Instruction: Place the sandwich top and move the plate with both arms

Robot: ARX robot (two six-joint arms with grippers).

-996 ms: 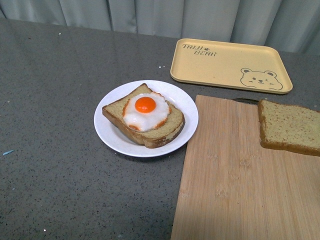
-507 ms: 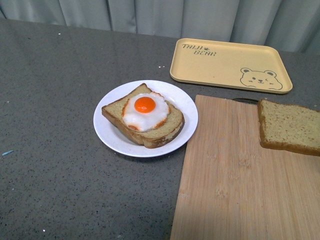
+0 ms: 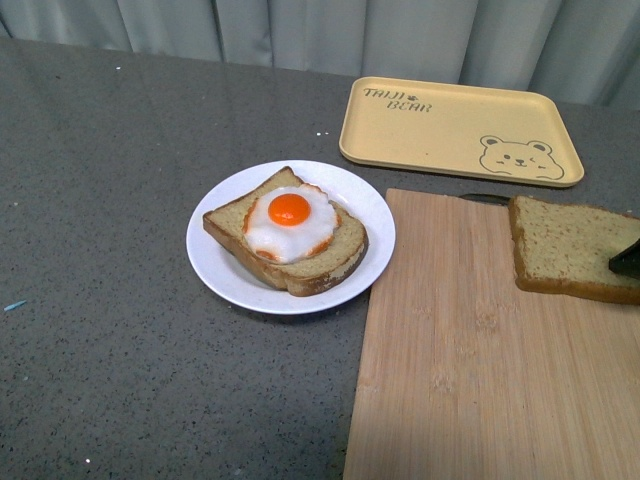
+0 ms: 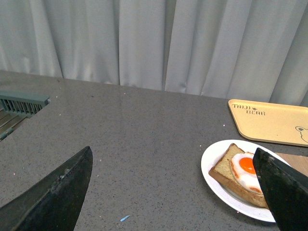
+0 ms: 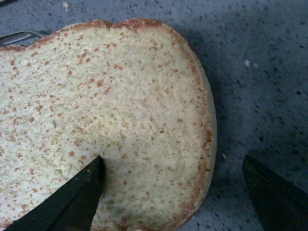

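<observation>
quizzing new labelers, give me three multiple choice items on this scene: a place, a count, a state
1. The sandwich top lies on: A the egg slice, B the wooden board, C the plate.
2. Bread slices in the front view: A one, B two, C three.
3. The left gripper is: A shut on something, B out of view, C open.
Answers: B, it rests on the board's right side; B, the sandwich top plus the egg slice; C, its fingers stand wide apart, nothing between.
</observation>
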